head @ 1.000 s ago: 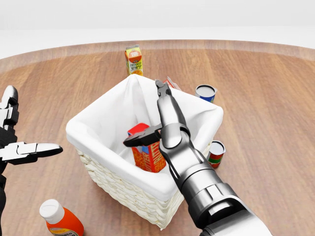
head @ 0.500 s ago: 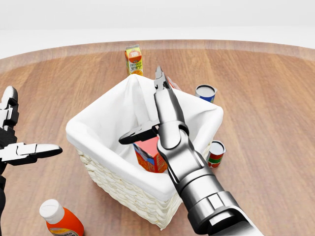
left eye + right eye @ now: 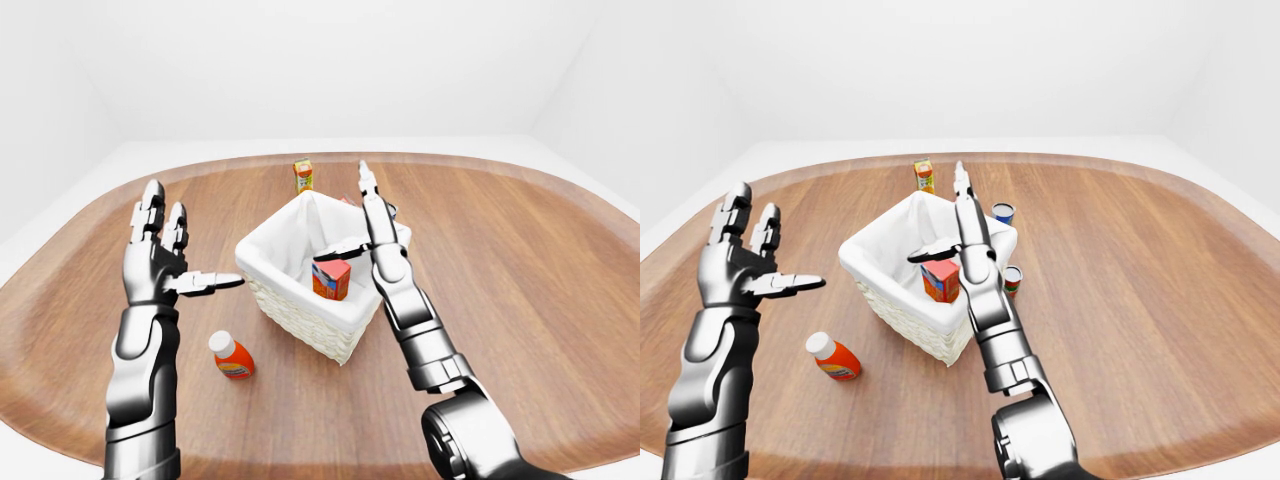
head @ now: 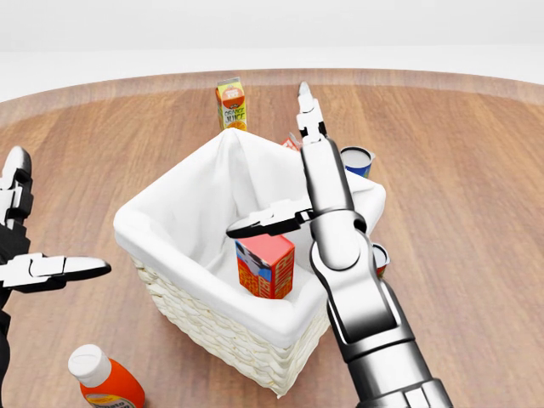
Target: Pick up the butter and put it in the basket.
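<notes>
Head view: butter (image 4: pixel 265 264), red-orange carton, stands inside basket (image 4: pixel 161 225), released. Right hand (image 4: pixel 297 183) above it, fingers spread, holding nothing.
Left-eye view: left hand (image 3: pixel 165 262) raised left of basket, spread, empty.
Right-eye view: orange bottle (image 3: pixel 834 357) near-left on table (image 3: pixel 1140 300). Advice: lift right hand straight up, clearing basket rim.

Bright, even simulator light, sharp throughout, with soft shadows and wide-angle bending of the eye views' edges.

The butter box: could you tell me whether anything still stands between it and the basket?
Nothing visible does. The butter box already sits inside the basket, on its white liner, and the right hand is open above it.
</notes>
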Motion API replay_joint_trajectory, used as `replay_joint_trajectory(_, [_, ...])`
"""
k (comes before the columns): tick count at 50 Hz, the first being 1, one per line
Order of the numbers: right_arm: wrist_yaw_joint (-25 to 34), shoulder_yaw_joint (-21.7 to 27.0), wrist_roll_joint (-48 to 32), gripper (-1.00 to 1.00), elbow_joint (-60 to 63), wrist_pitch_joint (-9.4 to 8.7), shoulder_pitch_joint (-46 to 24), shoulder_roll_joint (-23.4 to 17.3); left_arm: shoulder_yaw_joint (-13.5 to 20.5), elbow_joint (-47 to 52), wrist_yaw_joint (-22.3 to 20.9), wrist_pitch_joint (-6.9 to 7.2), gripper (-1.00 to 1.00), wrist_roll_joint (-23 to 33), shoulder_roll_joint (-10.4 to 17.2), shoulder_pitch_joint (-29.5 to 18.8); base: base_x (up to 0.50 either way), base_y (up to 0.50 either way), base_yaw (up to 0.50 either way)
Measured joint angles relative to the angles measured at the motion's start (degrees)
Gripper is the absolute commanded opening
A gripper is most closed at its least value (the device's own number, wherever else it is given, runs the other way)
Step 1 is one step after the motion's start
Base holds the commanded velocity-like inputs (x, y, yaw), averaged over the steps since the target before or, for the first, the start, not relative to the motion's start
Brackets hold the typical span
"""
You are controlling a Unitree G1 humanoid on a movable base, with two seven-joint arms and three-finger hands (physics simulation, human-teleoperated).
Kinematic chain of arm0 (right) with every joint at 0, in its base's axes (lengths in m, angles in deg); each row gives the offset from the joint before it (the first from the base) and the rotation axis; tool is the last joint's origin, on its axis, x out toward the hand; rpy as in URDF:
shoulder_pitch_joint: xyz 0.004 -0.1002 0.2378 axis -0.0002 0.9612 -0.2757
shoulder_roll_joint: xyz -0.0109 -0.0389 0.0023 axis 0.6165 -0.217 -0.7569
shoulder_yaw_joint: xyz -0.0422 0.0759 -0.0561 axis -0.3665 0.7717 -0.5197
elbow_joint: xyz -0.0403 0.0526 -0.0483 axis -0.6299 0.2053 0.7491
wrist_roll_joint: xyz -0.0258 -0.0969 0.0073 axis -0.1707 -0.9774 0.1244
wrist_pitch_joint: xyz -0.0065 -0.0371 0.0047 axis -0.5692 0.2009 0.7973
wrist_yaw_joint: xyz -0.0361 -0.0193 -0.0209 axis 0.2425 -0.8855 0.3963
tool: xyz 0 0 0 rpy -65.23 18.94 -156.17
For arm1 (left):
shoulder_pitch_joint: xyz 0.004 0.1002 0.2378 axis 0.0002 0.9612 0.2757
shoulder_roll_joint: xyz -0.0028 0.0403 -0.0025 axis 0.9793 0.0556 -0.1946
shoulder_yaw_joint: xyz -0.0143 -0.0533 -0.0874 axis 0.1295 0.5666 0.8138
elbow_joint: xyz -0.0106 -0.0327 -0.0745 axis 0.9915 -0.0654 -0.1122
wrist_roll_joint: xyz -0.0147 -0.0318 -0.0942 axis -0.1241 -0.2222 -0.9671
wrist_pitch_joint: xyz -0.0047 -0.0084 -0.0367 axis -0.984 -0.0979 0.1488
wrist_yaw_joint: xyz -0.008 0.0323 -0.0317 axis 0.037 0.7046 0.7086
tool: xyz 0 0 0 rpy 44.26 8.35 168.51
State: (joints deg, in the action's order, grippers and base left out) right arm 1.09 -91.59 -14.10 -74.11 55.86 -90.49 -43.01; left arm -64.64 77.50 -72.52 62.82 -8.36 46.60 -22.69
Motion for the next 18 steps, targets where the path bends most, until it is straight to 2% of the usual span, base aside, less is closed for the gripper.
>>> replay_joint_trajectory(18, [4.2, 1.7, 2.6, 1.0, 17.0, 0.0, 8.8, -3.2, 0.7, 5.3, -0.8, 0.0, 1.0, 0.2, -0.9, 2.4, 0.0, 0.0, 0.0])
